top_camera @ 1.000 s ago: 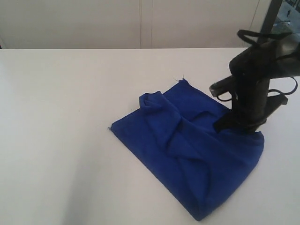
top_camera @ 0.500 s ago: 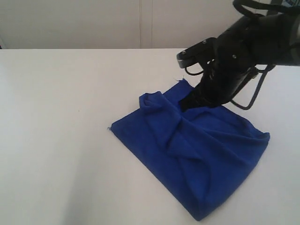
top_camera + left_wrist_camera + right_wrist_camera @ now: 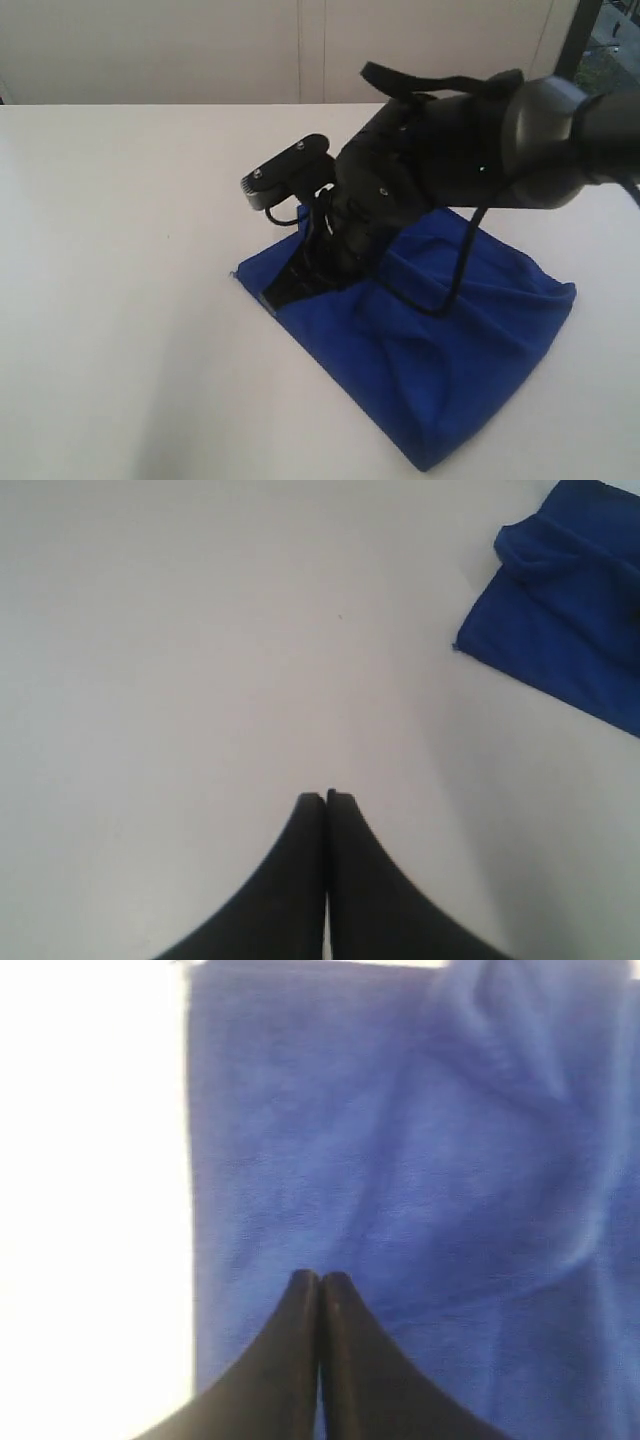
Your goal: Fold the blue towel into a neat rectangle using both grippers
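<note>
The deep royal-blue soft cloth towel [image 3: 470,350] lies flat on the plain white table [image 3: 120,250], a rough 4-sided shape that is not yet neat. Soft ridges cross its middle, and its edge farthest from the frayed corner [image 3: 233,272] is puffed up.

The black right gripper [image 3: 285,292] reaches across the towel and sits low over the part just inside that frayed corner. In its wrist view the 2 jaws are pressed flat together with no cloth between them, and the tip [image 3: 320,1278] is over blue fabric close to the towel's straight edge. Whether the tip touches the cloth cannot be told.

The black left gripper [image 3: 327,798] is likewise closed tight on nothing. It hangs over bare table, well apart from the towel, with a good part of the towel, frayed corner [image 3: 458,648] included, in the upper right of its view.

The cloth looks light, limp and thin. It will likely sag from any pinch, bunch if pushed, and slide on the smooth table. The best holds are probably 2 neighbouring corners, 1 per gripper, with the jaws opened first and closed through every layer at the hem. Lifting both together and laying the cloth over evenly should stop the fold skewing.
</note>
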{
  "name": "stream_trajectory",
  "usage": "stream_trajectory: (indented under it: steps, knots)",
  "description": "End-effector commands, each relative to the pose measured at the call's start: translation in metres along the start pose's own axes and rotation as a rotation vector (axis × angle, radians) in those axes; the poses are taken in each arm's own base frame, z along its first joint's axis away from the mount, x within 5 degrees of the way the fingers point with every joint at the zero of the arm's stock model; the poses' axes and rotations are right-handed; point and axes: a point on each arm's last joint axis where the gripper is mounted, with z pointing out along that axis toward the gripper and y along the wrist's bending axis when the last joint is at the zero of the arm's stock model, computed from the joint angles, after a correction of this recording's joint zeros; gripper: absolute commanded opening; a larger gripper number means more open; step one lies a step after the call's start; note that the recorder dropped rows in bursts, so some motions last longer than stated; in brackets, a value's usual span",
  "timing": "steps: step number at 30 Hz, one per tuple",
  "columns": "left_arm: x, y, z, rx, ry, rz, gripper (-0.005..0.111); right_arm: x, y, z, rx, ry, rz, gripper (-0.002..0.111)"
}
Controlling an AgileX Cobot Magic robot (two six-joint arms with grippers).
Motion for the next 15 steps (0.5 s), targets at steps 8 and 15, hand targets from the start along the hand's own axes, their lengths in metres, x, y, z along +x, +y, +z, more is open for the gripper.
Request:
stream_trajectory:
  steps: [8, 15]
  knots:
    - [0.002, -0.001, 0.0, 0.004, 0.005, -0.007, 0.0, 0.009, 0.015, 0.037, -0.09, 0.069, 0.005, 0.0]
    - [0.002, -0.001, 0.0, 0.004, 0.005, -0.007, 0.0, 0.01, 0.019, 0.062, -0.107, 0.052, 0.028, 0.0]
